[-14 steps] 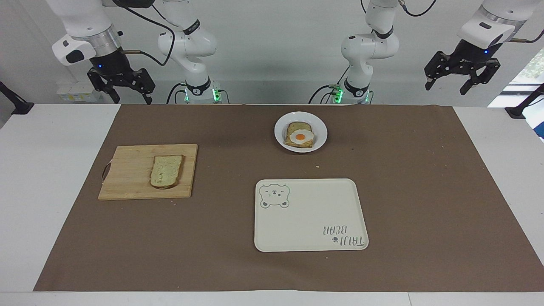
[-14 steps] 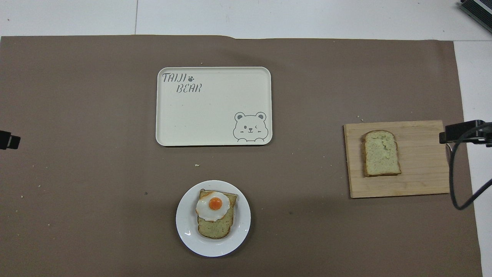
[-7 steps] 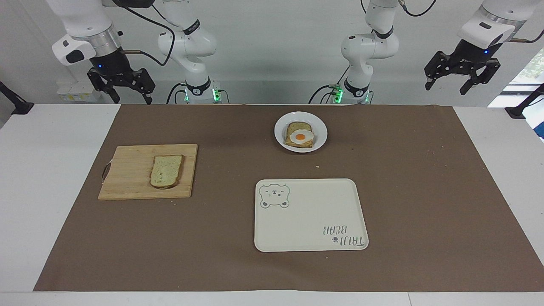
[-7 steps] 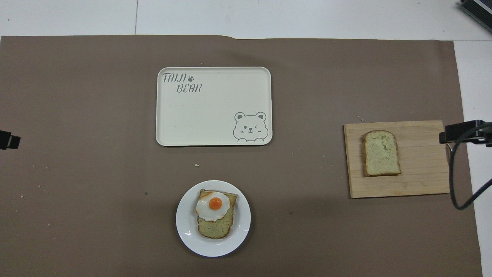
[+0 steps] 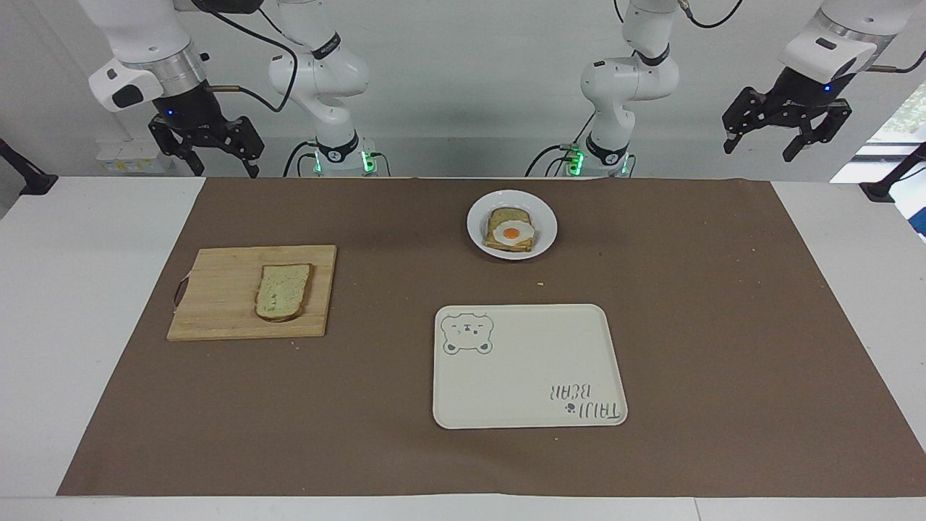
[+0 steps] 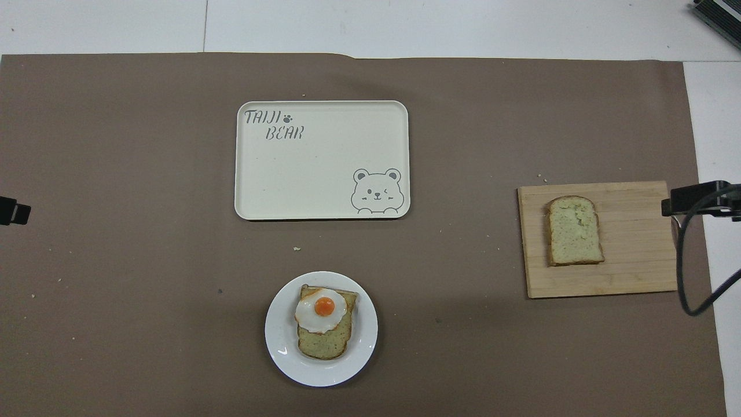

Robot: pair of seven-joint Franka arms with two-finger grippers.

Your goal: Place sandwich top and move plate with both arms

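So the sandwich top point(image 5: 283, 291) is just lying flat on the wooden cutting board point(image 5: 217, 304), mid-left of the facing view, toward the right arm's end of the table. The plate point(image 5: 546, 217) sits upper middle of that frame, close to the robots, with the egg slice point(image 5: 511, 233) already on it. The bear tray point(image 5: 528, 365) is lower middle, farther out than the plate, with nothing on it.

Right gripper point(image 5: 210, 148) hangs up in the upper left corner, fingers spread, holding nothing. Left gripper point(image 5: 785, 130) is the same deal in the upper right, spread and empty, waiting.

Nothing's been grabbed yet, so I'd say the first step is the right arm going for the bread. My take: come straight down over the slice and pinch across the short width by the crusts, gently, since soft bread will probably squash or tear. Then line it up with the egg slice's outline before letting go, or it'll likely overhang.
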